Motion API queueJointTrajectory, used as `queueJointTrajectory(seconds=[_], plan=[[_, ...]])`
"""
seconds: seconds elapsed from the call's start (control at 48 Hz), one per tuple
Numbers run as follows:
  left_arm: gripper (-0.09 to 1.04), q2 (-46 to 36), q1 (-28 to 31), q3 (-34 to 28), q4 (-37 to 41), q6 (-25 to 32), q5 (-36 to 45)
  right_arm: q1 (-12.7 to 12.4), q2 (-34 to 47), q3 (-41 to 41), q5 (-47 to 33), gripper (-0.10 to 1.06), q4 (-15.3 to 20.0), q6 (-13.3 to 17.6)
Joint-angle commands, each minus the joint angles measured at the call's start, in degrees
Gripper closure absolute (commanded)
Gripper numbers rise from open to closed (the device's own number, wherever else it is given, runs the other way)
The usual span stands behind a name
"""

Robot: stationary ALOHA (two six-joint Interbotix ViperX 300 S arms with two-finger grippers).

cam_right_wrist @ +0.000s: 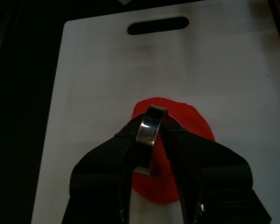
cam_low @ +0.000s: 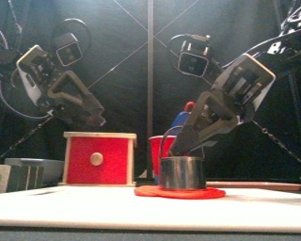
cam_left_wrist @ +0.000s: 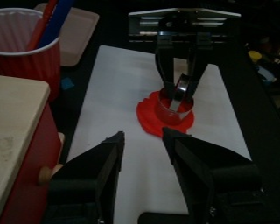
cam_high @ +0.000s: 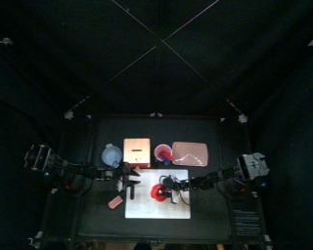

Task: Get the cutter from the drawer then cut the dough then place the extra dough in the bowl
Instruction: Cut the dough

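The round metal cutter (cam_low: pixel 182 173) stands on the flat red dough (cam_low: pixel 180 193), which lies in the middle of the white cutting board (cam_high: pixel 172 207). My right gripper (cam_left_wrist: pixel 178 86) comes in from the right and is shut on the cutter's wire handle, above the dough (cam_right_wrist: pixel 168 171). My left gripper (cam_left_wrist: pixel 143 144) hovers open over the board's left part, a short way from the cutter (cam_left_wrist: pixel 170 108), with nothing between its fingers. The blue-grey bowl (cam_high: pixel 112 155) sits at the back left.
Behind the board stand the wooden box (cam_high: pixel 137 149) with its red drawer front (cam_low: pixel 98 158), the red cup (cam_low: pixel 162 151) holding the toy knives, and the pink tray (cam_high: pixel 190 152). White board shows bare all around the dough.
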Motion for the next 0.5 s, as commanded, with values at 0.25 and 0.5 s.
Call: queueJointTrajectory(seconds=[0.25,0.5], plan=[[0.15,-0.18,-0.09,-0.62,0.00,0.26,-0.44,0.00,-2.90,-0.70,0.00,0.13,0.18,0.18],[0.15,-0.18,-0.09,-0.62,0.00,0.26,-0.44,-0.09,-7.12,-0.09,3.87,0.11,0.00,-0.18]])
